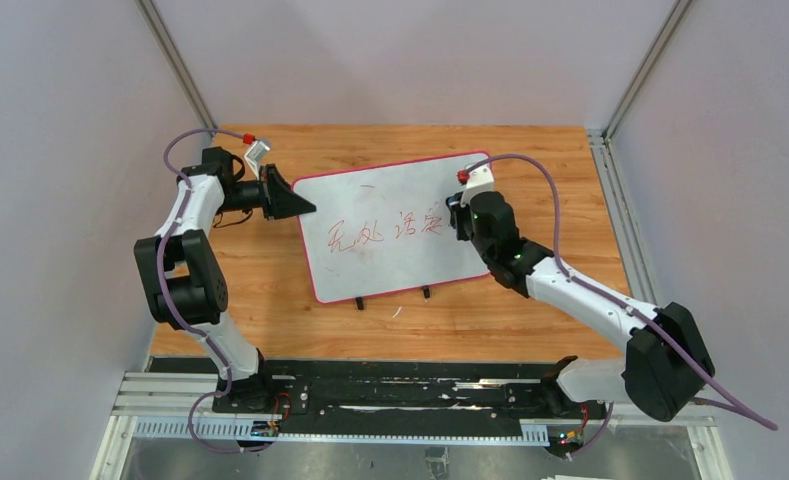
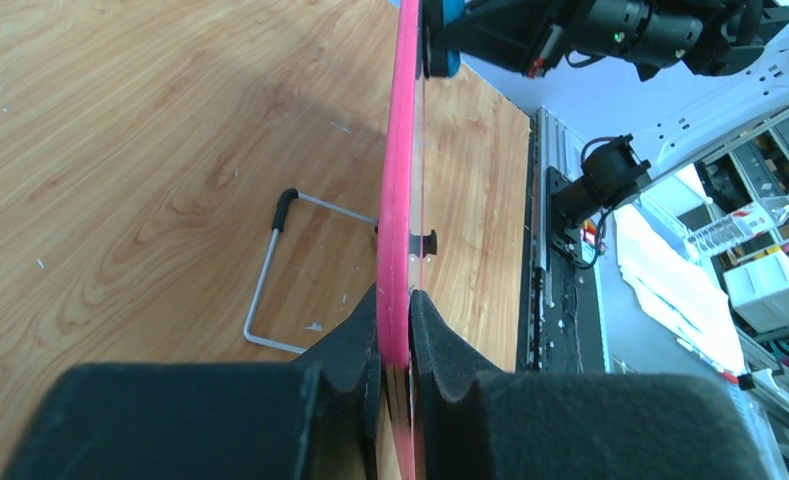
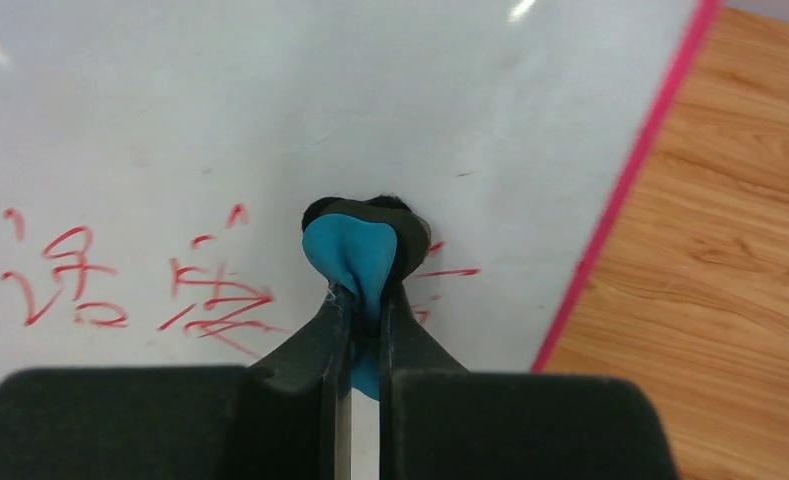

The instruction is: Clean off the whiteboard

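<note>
Your whiteboard [image 1: 390, 225] stands on the table [image 1: 530, 310], propped on a wire stand [image 2: 270, 270]. Your right gripper [image 3: 365, 300] pinches a blue eraser [image 3: 355, 250] in its 2 fingers, pressed to the board at the right end of the red writing [image 3: 210, 300]. Your left gripper [image 2: 395, 340] clamps the board's pink left edge.

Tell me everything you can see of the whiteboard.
The whiteboard is a white panel with a pink frame and rounded corners, propped on a wire stand on the wooden table. Red handwriting crosses its middle. The left gripper is shut on its left edge; the right gripper presses a blue eraser against its face at the writing's right end.
</note>
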`<state>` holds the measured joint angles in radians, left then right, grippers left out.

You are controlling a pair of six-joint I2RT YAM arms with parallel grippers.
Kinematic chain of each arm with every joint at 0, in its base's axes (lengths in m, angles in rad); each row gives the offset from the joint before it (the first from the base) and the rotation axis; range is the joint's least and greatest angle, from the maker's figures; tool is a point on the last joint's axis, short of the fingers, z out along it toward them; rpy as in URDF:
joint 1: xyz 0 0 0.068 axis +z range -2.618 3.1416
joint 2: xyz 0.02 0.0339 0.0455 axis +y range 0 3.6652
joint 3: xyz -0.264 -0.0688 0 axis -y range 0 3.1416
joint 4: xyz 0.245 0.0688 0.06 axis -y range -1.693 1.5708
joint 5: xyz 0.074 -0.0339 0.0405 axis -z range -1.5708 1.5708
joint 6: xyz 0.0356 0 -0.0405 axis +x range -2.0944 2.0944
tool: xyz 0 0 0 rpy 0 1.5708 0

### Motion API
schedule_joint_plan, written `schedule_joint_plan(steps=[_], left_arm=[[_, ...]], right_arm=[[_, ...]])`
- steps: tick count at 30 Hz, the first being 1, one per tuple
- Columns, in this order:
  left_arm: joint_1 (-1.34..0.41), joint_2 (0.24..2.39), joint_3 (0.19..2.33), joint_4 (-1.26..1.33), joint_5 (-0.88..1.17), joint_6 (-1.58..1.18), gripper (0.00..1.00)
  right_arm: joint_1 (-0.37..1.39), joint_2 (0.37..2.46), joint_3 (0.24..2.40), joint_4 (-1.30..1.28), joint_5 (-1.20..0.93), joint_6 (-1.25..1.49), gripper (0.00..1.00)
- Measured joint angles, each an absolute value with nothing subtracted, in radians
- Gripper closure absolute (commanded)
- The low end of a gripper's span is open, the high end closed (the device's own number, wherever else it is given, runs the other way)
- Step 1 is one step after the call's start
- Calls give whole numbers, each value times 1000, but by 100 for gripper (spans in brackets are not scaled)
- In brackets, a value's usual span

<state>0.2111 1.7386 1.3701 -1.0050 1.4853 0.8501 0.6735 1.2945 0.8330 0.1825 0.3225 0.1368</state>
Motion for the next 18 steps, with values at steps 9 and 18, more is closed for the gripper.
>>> schedule_joint_plan(steps=[9, 18], left_arm=[[212, 1739, 1370, -1026, 1483, 870, 100], [212, 1739, 1371, -1030, 1483, 871, 100]], right_arm=[[540, 1241, 826, 182, 344, 121, 99], [585, 1259, 825, 191, 316, 134, 99]])
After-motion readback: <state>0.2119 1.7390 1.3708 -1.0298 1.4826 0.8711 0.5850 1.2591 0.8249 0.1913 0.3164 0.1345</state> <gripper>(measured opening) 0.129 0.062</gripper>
